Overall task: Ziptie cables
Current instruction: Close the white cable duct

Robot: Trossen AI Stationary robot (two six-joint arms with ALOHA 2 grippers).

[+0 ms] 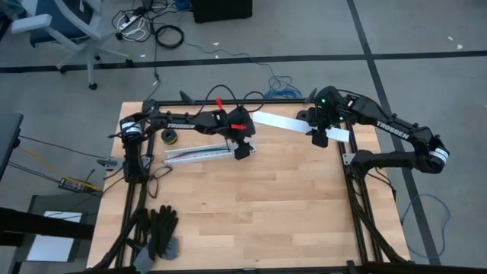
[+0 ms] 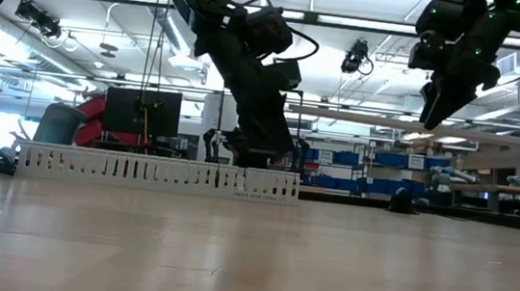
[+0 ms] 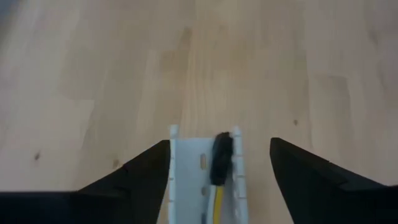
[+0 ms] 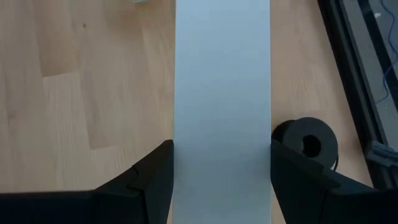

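1. The cables [image 3: 216,202] lie inside the white slotted channel [image 1: 199,153], which sits on the desk [image 1: 259,213] toward its far left part. In the left wrist view a yellow wire and a small dark plug end [image 3: 221,159] show at the channel's open end; the other wires I can't make out.
2. The left claw [image 1: 243,151] is down at the right end of that channel, its fingers [image 3: 140,171] spread wide to either side of the channel's walls, with a gap on one side only; it has hold of nothing.
3. The right claw [image 1: 319,137] is raised above the far right part of the desk, holding a long flat white strip [image 1: 293,123] that runs leftward from it. Its fingers [image 4: 152,171] press against the strip's two edges.
4. A black tape roll [image 4: 305,142] lies on the desk just beside the strip.
5. A pair of black gloves [image 1: 160,228] rests at the near left corner.
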